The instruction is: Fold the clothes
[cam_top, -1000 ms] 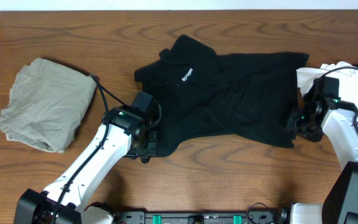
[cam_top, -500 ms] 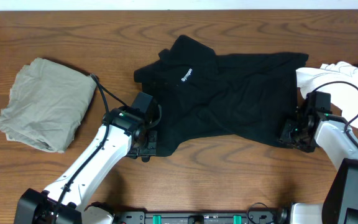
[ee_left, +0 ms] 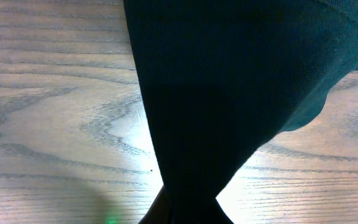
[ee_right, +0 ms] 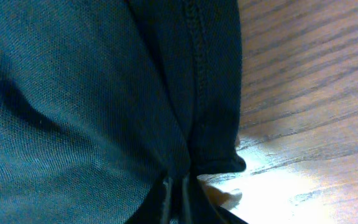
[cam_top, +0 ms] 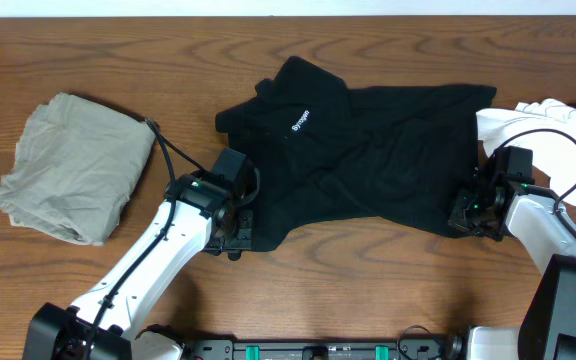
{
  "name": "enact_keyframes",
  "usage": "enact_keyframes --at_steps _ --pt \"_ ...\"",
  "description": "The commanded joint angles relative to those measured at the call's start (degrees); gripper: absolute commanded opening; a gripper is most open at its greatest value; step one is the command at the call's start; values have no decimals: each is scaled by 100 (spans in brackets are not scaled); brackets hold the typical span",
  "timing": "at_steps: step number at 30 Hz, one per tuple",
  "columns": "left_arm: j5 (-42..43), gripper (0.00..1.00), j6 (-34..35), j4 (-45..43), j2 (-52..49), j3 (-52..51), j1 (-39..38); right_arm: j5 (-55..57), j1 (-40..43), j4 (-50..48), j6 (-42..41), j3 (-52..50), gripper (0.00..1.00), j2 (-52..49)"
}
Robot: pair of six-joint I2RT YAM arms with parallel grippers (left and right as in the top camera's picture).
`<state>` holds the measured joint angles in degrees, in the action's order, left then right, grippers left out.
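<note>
A black garment (cam_top: 368, 160) with small white lettering (cam_top: 301, 121) lies spread across the middle of the table. My left gripper (cam_top: 240, 228) is shut on its lower left corner; in the left wrist view the black fabric (ee_left: 229, 81) narrows into the jaws at the bottom edge. My right gripper (cam_top: 465, 215) is shut on the lower right hem; the right wrist view shows the stitched hem (ee_right: 204, 74) pinched between the jaws. A grey-beige garment (cam_top: 68, 165) lies crumpled at the left. A white garment (cam_top: 558, 130) sits at the right edge.
Bare wooden table (cam_top: 368, 280) runs along the front between the two arms and along the back edge. The right arm's cable (cam_top: 568, 160) loops over the white garment.
My right gripper moved down and left onto the black garment's lower right hem and closed on it. The left arm has not moved.
</note>
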<state>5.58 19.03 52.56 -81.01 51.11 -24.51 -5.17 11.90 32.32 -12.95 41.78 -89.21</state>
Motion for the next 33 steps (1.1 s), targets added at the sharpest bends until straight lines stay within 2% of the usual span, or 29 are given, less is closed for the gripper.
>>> enact_keyframes --at_steps 1,8,11,17,23,28,29,30,33 --pt "-92 6 -72 24 -44 -7 2 -22 -70 57 13 -74 5 -48" --pt "-92 7 -72 24 -44 -7 2 -20 -68 372 -76 -59 8 -46" --pt "-92 6 -72 24 -44 -7 2 -22 -68 413 -76 -52 1 11" --pt "-92 6 -72 4 -44 -7 2 -26 -66 411 -205 76 1 479" --pt "-92 6 -72 -37 -44 -7 2 236 63 -201 -590 245 1 1137" --pt "-87 6 -70 -35 -44 -7 2 837 173 -514 -1001 245 5 791" --pt "-83 6 -70 -33 -44 -7 2 975 195 -514 -1102 245 9 636" --pt "-63 6 -70 -33 -44 -7 2 1019 212 -516 -1128 245 19 492" --pt "-48 6 -72 -28 -44 -7 2 1032 284 -428 -1130 245 26 -11"
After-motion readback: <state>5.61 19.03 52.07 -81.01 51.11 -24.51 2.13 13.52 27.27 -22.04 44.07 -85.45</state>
